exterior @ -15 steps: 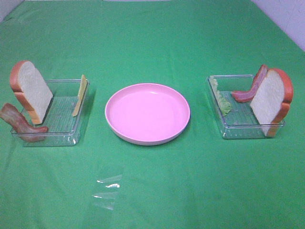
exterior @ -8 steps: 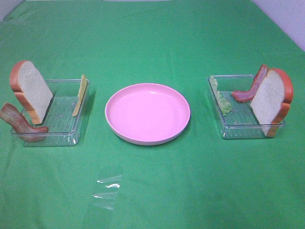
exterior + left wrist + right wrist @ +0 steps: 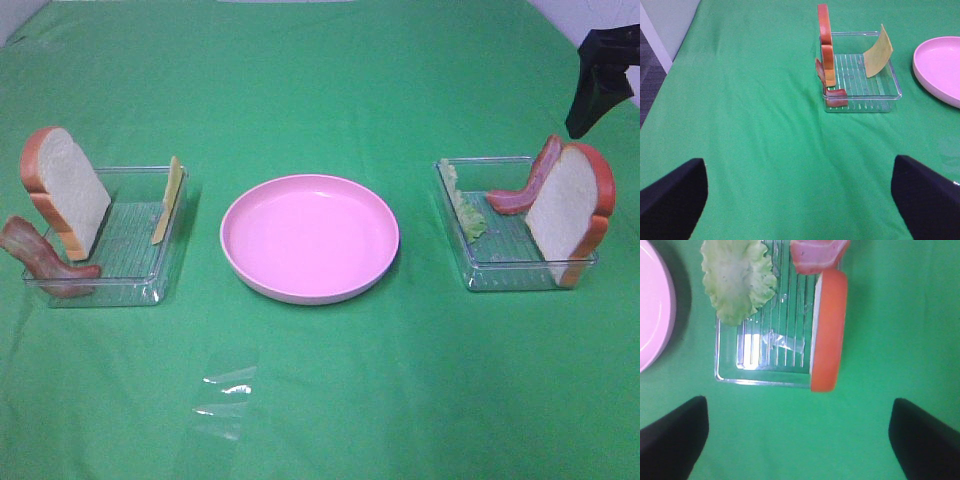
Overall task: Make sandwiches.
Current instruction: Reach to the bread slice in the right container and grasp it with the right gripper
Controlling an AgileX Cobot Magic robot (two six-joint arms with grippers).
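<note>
The sandwich parts stand apart in two clear trays. The left tray (image 3: 140,285) holds a bread slice (image 3: 70,190), a bacon strip (image 3: 40,258) and cheese (image 3: 168,198). The right tray (image 3: 500,280) holds lettuce (image 3: 465,210), bacon (image 3: 525,185) and bread (image 3: 565,210). My right gripper (image 3: 590,105) hangs at the far right edge, above and behind the right tray; its wrist view shows it open (image 3: 797,440) over bread (image 3: 830,330) and lettuce (image 3: 737,280). My left gripper (image 3: 800,200) is open, well back from the left tray (image 3: 862,102).
A round pink plate (image 3: 308,236) sits between the trays with nothing on it. A crumpled piece of clear film (image 3: 225,395) lies on the green cloth in front of the plate. The table edge and a grey floor (image 3: 650,75) show beyond the left tray.
My right gripper has come into the high view at the top right corner. The food, trays and plate have not moved.
</note>
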